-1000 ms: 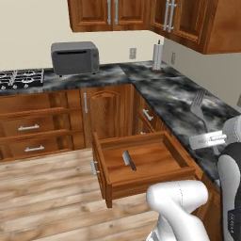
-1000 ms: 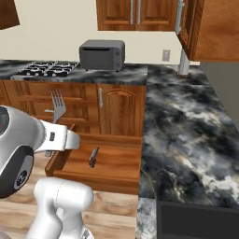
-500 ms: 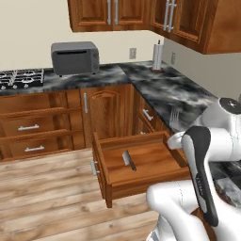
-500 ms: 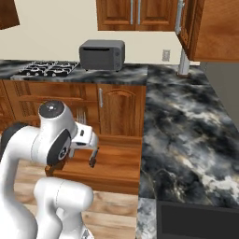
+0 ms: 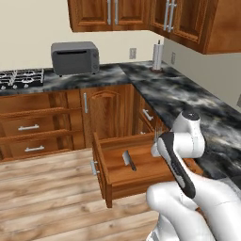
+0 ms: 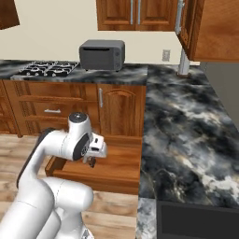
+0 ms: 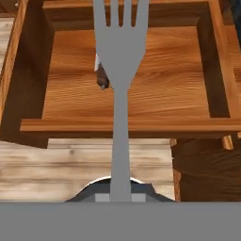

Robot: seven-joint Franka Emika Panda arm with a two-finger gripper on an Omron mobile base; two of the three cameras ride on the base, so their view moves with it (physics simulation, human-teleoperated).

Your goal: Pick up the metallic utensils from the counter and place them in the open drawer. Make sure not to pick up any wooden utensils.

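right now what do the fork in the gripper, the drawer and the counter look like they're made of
Fork: probably metal, a flat, even silver-grey with a dull sheen and no grain.
Drawer: wood, reddish-brown with clear grain lines on the floor and walls, seemingly a smooth varnished finish.
Counter: looks like polished marbled stone, with black, grey and white swirls; a printed laminate can't be ruled out.

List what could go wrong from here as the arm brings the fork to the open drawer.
1. The gripper holds the fork by the handle end alone, so it might swing or slip before release.
2. The cleaver already lies in the drawer; a drop at centre could land on it.
3. The hand hangs near the drawer's wall; an early release might hit the rim or floor.
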